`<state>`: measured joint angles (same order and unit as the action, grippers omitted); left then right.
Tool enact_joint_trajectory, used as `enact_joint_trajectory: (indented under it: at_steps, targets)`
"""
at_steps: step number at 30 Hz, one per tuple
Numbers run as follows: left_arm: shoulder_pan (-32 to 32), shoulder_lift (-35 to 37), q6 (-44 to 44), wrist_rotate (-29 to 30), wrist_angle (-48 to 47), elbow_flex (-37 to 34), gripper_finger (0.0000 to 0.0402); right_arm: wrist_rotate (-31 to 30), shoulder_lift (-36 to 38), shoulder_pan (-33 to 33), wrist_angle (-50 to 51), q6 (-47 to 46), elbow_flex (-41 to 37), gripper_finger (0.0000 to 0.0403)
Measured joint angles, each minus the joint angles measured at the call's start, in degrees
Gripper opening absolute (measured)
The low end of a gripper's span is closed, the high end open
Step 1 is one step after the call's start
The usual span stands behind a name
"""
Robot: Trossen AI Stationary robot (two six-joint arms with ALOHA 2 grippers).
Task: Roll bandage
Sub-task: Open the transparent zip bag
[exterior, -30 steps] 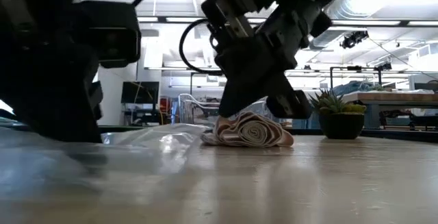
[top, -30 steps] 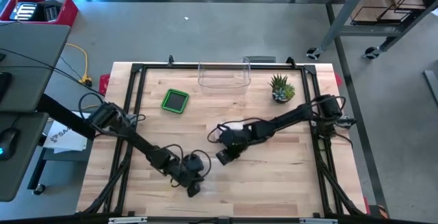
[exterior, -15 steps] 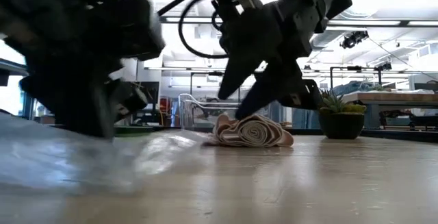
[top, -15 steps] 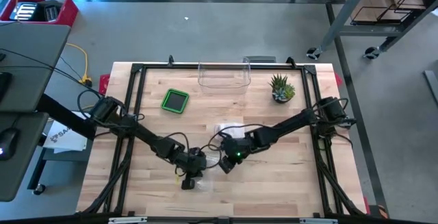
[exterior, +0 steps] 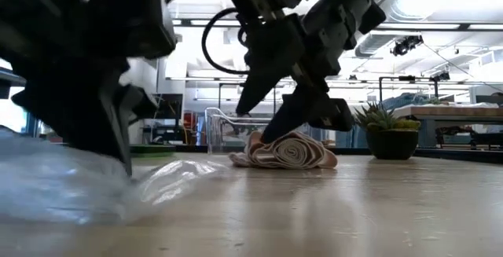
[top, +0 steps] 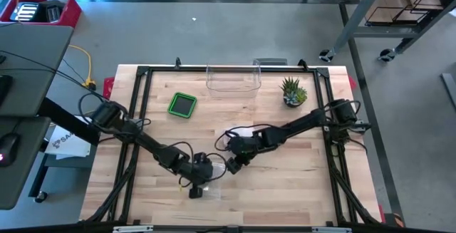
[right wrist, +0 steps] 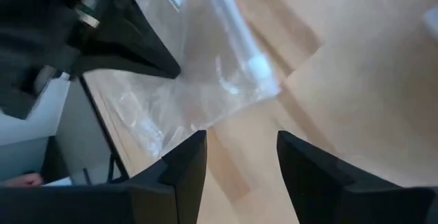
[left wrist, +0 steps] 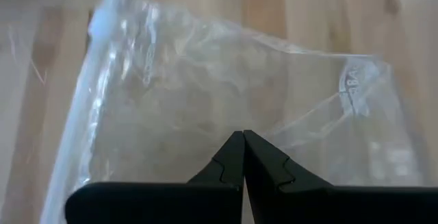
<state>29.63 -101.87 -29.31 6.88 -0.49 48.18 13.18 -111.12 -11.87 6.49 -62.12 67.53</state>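
The bandage [exterior: 288, 150], a beige-pink roll, lies on the table with its spiral end facing the near edge; in the high view it shows pale [top: 240, 132] beside the right arm. A clear plastic bag [left wrist: 226, 94] lies crumpled near the table's middle front [exterior: 102, 190]. My left gripper [left wrist: 243, 145] is shut at the bag. My right gripper [right wrist: 239, 142] stands open just above the table, left of the bandage roll [exterior: 263, 119] and over a corner of the bag [right wrist: 226, 80], with nothing between its fingers. My left gripper is shut with its fingertips [left wrist: 233, 157] on the clear bag's film [left wrist: 241, 125], coming at it slanting down. The fingers hide whether a fold sits between them. In the low view the bag rises toward the finger's tip [exterior: 126, 167] while its right part lies on the table.
A green square dish [top: 183, 105] sits at the far left, a clear container [top: 233, 78] at the far edge and a small potted plant [top: 293, 92] at the far right. Black frame rails [top: 135, 119] run along the table's sides.
My right gripper has opened; a second ago its fingers were shut beside the bandage roll, which lies where it was. My left gripper has rolled about its own axis and shifted a little toward the right gripper, and the bag's left part now stands higher off the table.
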Motion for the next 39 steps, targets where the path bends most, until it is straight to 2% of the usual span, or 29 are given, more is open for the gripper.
enact_joint_trajectory:
  at_steps: [4, 7, 10, 16, 27, 31, 39]
  targets:
    - [0.1, -0.4, 0.1, -0.7, -0.8, 0.1, 0.0, -0.5, 0.1, 1.0, 0.0, 1.1, 0.0, 0.017]
    - [0.8, -1.0, 4.7, 2.4, -0.4, 0.1, 0.0, -0.2, 0.0, 1.4, 0.0, 1.3, 0.0, 0.017]
    - [0.7, -2.1, 7.8, 3.2, 0.1, 0.2, 0.0, 1.4, -0.1, 1.8, -0.2, 1.5, 0.0, 0.0169]
    - [1.2, -3.5, 5.9, 3.6, 3.0, 0.2, 0.0, 3.2, -2.1, 1.8, -0.2, 4.0, 0.0, 0.0169]
    - [2.6, -3.6, 5.8, 5.6, 4.1, 0.1, 0.0, 2.8, -6.6, 2.0, -6.4, -12.6, 0.0, 0.0169]
    - [2.6, -3.6, 3.5, 5.8, 4.2, 0.1, 0.0, 0.5, -6.9, 0.7, -7.7, -18.2, 0.1, 0.0167]
    - [2.6, -3.6, -5.1, 5.7, 4.6, 0.0, 0.0, -0.5, -6.1, -0.4, -11.1, -21.8, 0.0, 0.0133]
